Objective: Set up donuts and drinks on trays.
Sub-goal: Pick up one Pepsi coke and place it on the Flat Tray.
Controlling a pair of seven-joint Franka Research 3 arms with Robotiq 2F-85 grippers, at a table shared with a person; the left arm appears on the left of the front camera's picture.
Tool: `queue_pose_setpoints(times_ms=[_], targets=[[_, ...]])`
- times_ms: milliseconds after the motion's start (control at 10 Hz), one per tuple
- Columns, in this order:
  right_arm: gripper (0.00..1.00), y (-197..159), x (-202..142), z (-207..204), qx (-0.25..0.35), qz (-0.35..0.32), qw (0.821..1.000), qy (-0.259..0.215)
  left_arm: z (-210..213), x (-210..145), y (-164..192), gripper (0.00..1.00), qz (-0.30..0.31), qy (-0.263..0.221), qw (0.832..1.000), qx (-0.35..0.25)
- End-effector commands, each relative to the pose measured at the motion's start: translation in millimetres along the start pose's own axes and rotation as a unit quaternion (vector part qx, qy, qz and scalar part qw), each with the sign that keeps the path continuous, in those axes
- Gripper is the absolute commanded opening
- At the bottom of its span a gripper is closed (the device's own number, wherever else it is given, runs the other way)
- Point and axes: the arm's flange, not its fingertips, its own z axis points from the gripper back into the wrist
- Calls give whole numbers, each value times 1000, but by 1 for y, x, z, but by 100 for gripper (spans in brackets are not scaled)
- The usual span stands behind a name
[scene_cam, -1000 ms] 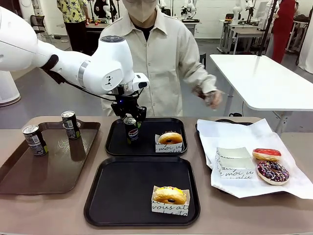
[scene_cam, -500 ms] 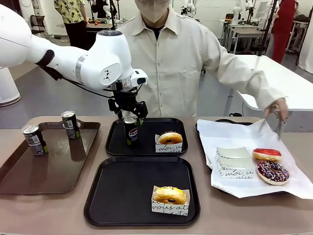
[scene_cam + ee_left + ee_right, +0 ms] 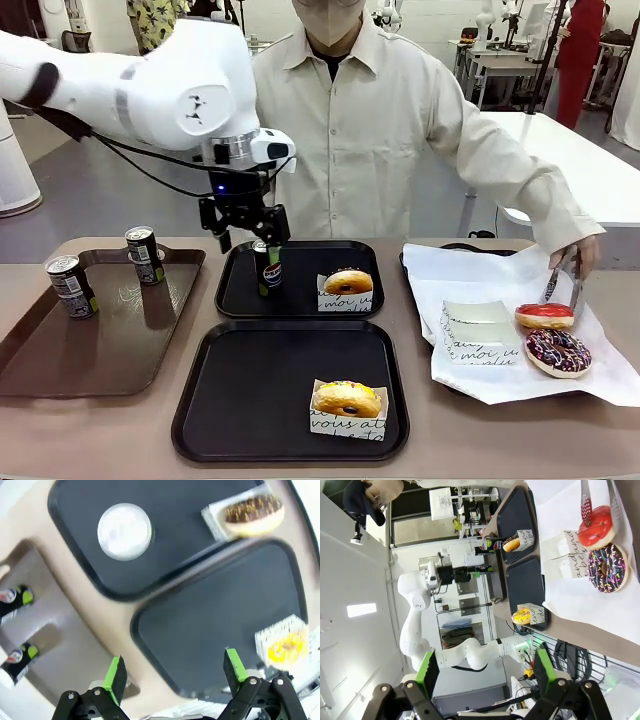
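Note:
My left gripper (image 3: pixel 250 235) hangs open just above a Pepsi can (image 3: pixel 269 272) that stands free in the far black tray (image 3: pixel 300 300). The left wrist view looks down past the open gripper (image 3: pixel 176 672) at the can's silver top (image 3: pixel 124 531). Beside the can lies a sleeved donut (image 3: pixel 348 283). A yellow-iced donut (image 3: pixel 347 400) in its sleeve sits in the near black tray (image 3: pixel 250 400). Two more cans (image 3: pixel 72 286) (image 3: pixel 145 254) stand on the brown tray. My right gripper (image 3: pixel 486 669) is open and holds nothing.
At the right, white paper (image 3: pixel 480 275) carries two empty sleeves (image 3: pixel 478 330), a red-iced donut (image 3: pixel 545 316) and a chocolate-sprinkle donut (image 3: pixel 557 352). The person's hand (image 3: pixel 585 255) holds tongs (image 3: pixel 562 285) at the red donut. The brown tray (image 3: pixel 100 340) fills the left side.
My left gripper has let go of the can and risen above it, shifting slightly left. The person's hand swung right and lowered the tongs onto the red donut.

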Motion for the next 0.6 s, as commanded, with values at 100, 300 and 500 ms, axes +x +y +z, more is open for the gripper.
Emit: queue_pose_setpoints(times_ms=[100, 300, 500], targets=[[100, 0, 0, 0, 12, 5, 1000, -4, 20, -62, 14, 100, -30, 14, 999, -39], [100, 0, 0, 0, 12, 5, 1000, -4, 14, -88, 14, 100, -40, 30, 996, -78], [100, 0, 0, 0, 12, 5, 1000, -4, 23, -59, 4, 100, -23, 16, 999, -28]])
